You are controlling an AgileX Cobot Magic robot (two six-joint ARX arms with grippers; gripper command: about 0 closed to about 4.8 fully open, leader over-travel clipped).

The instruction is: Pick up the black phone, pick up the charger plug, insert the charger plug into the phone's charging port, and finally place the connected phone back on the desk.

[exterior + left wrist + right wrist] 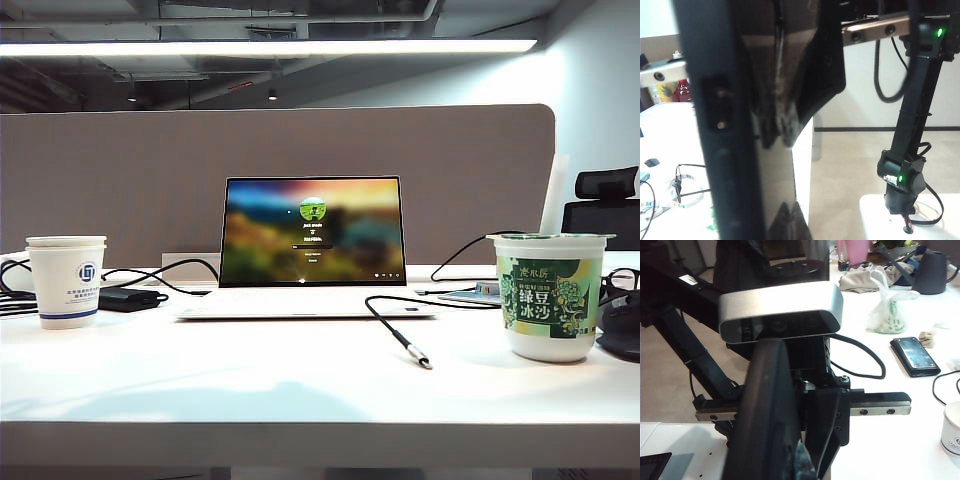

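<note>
On the white table [300,390] in the exterior view, the charger plug [422,360] lies flat at the end of its thin black cable, in front of the open laptop [312,240] and just left of the green-labelled tub [552,295]. 1 paper cup [66,280] stands well apart at the far left.

The black phone [730,175] is off that table. In the left wrist view we see the left tool [785,120] clamped on it, holding it upright and very close to the lens, with 1 narrow edge turned toward the camera. A dark oblong recess on that edge looks to us like the charging port [718,102], though it is blurred.

From the right wrist view we look straight at the left arm's silver camera housing [781,310], its 2 fingers [829,422] and the phone standing between them. The right tool faces them from close by. Only a blurred grey scrap shows at the lower edge there, so we cannot tell whether its jaws are apart or together.
</note>
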